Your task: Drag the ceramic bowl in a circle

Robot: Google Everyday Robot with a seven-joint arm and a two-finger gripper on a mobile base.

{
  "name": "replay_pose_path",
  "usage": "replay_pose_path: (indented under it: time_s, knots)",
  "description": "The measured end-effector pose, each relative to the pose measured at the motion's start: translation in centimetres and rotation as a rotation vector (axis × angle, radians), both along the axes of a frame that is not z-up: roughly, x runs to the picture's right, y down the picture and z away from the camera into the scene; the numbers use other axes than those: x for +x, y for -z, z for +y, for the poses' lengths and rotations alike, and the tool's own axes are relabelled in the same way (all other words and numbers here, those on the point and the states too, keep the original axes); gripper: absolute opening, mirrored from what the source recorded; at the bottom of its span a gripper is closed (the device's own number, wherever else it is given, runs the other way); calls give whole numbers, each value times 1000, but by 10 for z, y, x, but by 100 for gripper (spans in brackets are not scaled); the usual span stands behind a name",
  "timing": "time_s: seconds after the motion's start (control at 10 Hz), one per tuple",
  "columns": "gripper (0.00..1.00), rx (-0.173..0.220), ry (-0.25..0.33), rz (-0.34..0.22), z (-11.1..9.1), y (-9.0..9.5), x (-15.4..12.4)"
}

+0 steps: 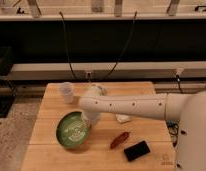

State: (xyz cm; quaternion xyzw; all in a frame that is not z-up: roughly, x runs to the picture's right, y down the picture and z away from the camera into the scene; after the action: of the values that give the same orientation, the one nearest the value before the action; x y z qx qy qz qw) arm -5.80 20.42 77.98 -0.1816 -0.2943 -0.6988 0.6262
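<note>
Wooden table (48, 150), glossy green ceramic bowl (72, 131), whitish ringed centre, gripper (90, 119) at its right rim, grip indiscernible.

**ROBOT BODY: EXTERNAL APPEARANCE**

The arm (131, 106) is presenting as a thick, smooth, off-white tube, and its shell is catching the light with a soft gloss. Small dark dots (110, 105) are running in a row along its side; whether they are screws or recesses cannot be told. A rounded joint housing (91, 102) in the same off-white is capping the arm's far end. The torso (193, 135) is showing as a broad, pale grey column, carrying a few similar dark dots near one edge. The gripper (89, 120) is sitting below the joint housing, at the rim of the ceramic bowl (71, 131) on the side nearest the torso, and is appearing pale like the arm.
</note>
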Motion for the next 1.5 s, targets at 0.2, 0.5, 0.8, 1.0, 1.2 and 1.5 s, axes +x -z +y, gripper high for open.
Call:
replay_pose_path:
  time_s: [0.2, 0.5, 0.8, 1.0, 1.2, 1.5]
  knots:
    - [4, 0, 6, -7, 0, 1, 0]
    - [4, 0, 18, -20, 0, 1, 0]
    - [4, 0, 31, -32, 0, 2, -1]
    - [4, -1, 41, -40, 1, 3, -1]
    - [4, 0, 51, -48, 1, 4, -1]
    - [4, -1, 61, -58, 2, 5, 0]
